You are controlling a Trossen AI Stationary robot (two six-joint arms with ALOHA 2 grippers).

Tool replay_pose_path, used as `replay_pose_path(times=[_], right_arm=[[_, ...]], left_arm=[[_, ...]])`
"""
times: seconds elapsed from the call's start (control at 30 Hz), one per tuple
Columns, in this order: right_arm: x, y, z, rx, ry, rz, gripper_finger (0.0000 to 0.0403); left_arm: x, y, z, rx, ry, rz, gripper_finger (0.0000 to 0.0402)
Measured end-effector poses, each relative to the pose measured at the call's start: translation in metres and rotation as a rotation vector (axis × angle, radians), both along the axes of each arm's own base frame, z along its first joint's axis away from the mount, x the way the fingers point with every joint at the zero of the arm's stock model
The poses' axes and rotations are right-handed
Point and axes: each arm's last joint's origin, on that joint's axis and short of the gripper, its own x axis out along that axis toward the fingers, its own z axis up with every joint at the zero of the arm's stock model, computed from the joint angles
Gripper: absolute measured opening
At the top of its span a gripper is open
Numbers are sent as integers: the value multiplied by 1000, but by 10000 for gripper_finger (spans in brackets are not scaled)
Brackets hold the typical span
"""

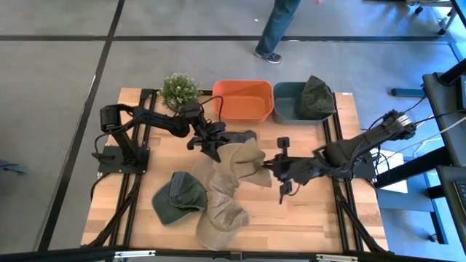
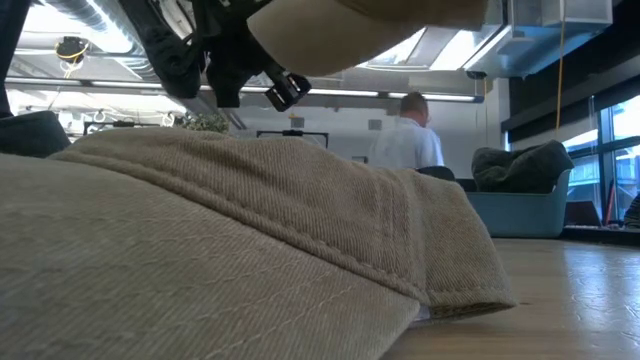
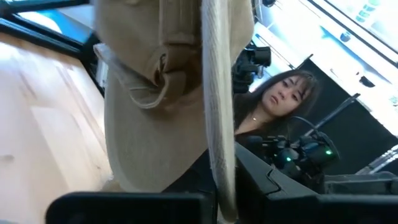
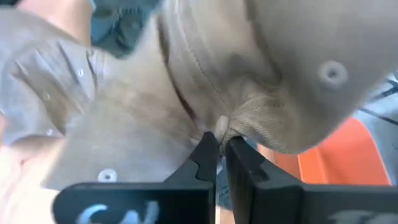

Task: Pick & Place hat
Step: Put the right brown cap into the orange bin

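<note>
Between both grippers, tan hat (image 1: 244, 161) stretches left-right.

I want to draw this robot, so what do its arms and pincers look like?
Both arms are dark, almost black, built from chunky jointed segments. The left arm stands on a black base bolted to the wooden table; the right arm trails black cables. Each pincer has two flat black fingers: left pincer, right pincer. White lettering marks the bar below the right one's fingers.

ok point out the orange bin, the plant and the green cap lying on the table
orange bin (image 1: 231, 90), high view, back rim
plant (image 1: 179, 88), high view, middle of the leaves
green cap (image 1: 180, 196), high view, crown
</note>
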Motion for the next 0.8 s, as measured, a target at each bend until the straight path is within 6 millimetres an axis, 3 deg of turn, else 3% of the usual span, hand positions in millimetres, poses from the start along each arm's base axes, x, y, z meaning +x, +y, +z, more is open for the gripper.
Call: replay_pose_path(times=[0.27, 0.6, 0.8], right_arm=[[-19, -8, 27, 57, -107, 6, 17], [-32, -13, 62, 95, -330, 132, 17], [-39, -22, 81, 99, -463, 121, 17]], left_arm=[[-7, 25, 0, 69, -103, 97, 36], [-19, 66, 1, 50, -108, 380, 93], [-23, 76, 1, 66, -129, 445, 99]])
